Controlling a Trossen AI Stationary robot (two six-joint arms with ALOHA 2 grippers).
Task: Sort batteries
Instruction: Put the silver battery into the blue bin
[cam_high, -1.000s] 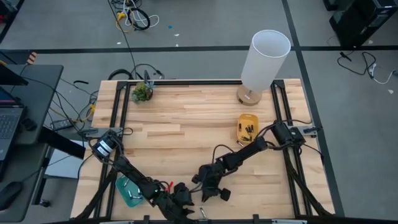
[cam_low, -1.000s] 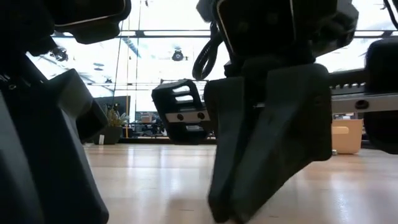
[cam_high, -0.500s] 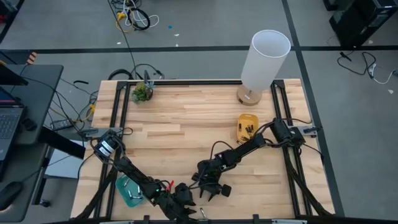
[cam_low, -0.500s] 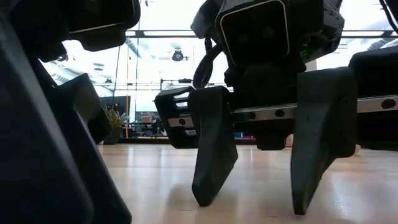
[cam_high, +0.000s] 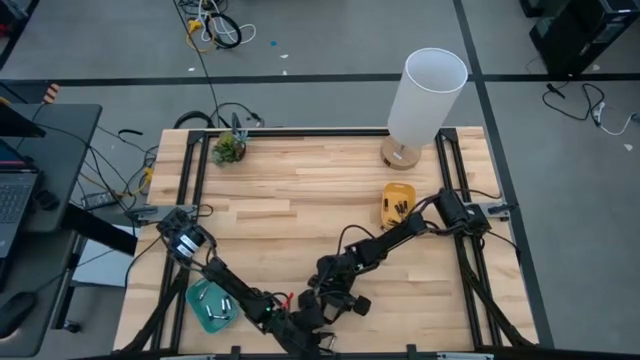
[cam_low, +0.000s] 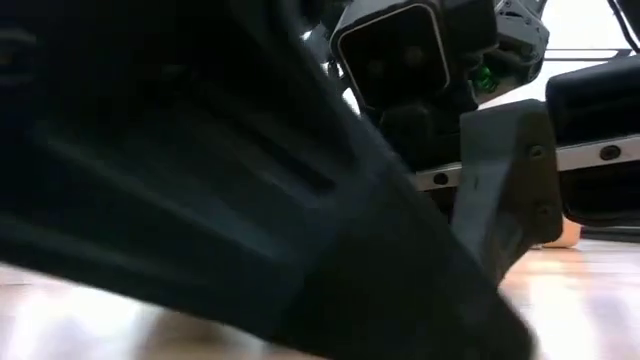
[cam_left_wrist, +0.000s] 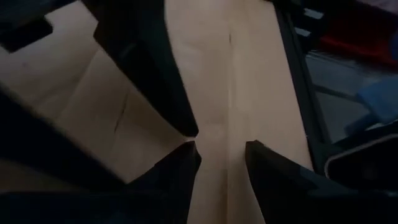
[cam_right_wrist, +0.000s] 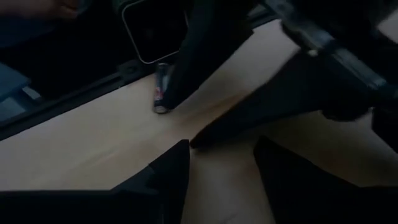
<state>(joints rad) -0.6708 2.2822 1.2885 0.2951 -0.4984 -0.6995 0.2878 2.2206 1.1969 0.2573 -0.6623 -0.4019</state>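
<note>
Change since a second ago: right gripper (cam_high: 330, 305) gone from pinched shut to partly open, near edge of the table (cam_high: 300, 200), centre. Left gripper (cam_high: 305, 335) swung in closer, now crowding the low view as a dark mass. Meaning, as a judgement: a release or a reset before another pick; no battery seen dropping.

Right gripper: fingers (cam_right_wrist: 168, 168) partly apart, nothing between them, bare wood beneath. Released, empty.

Left gripper: fingers (cam_left_wrist: 180, 168) partly apart over bare wood, nothing seen between them; tip of one almost touching a finger of the other arm.

Batteries: one dark battery (cam_right_wrist: 161, 90) lying on the wood by the near rail, just beside a finger of the left gripper, touching or not unclear. Several in the yellow tray (cam_high: 385, 190), far right. Several in the teal tray (cam_high: 196, 316), near left.

Also present: white lamp (cam_high: 425, 95), small plant (cam_high: 228, 148), both at the far edge.
</note>
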